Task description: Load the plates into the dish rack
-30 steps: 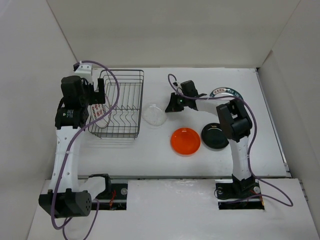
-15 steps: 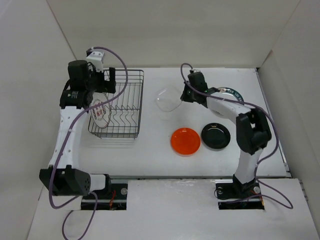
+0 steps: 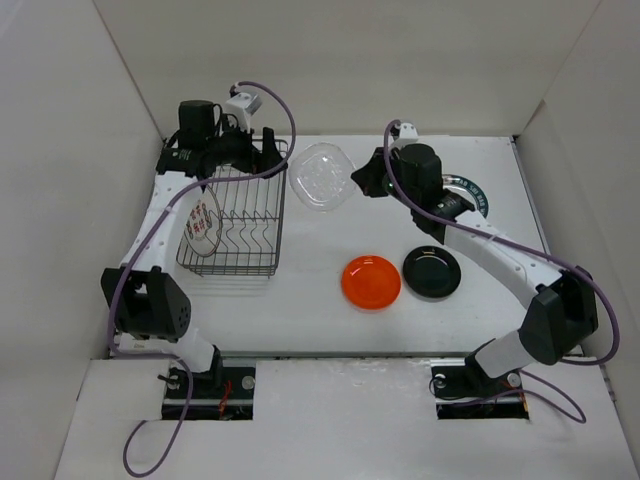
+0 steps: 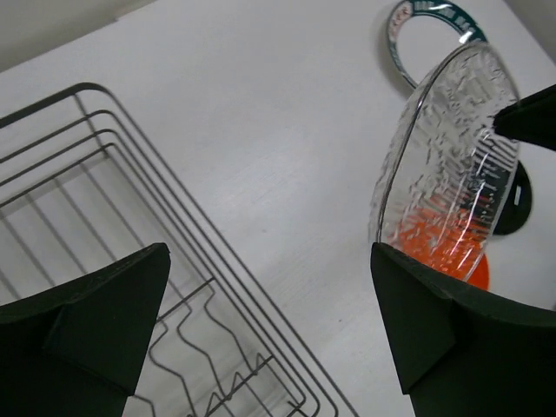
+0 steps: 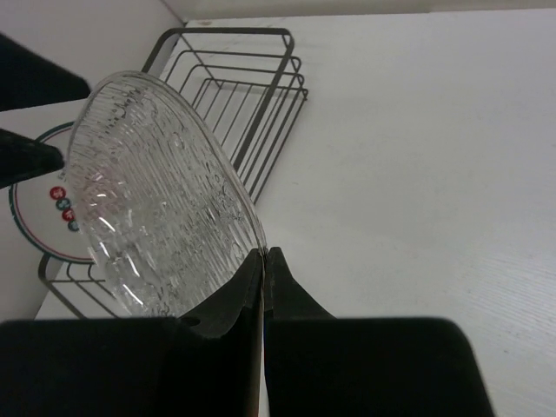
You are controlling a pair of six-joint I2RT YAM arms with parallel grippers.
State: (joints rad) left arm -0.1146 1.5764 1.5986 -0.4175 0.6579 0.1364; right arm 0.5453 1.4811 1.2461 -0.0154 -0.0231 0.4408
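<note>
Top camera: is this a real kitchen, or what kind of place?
Probably a robot test bench, not a kitchen: bare white walls box in a white table, two robot arms stand at its edge, and the right hand holds a clear plate beside a dish rack.

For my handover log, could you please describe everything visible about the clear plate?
The clear plate is transparent and glass-like, with a ribbed, textured surface and a rounded rim. It is held in the air, tilted on edge, its rim pinched by the right hand. It hangs just right of the dish rack, near its far corner, touching nothing else.
</note>
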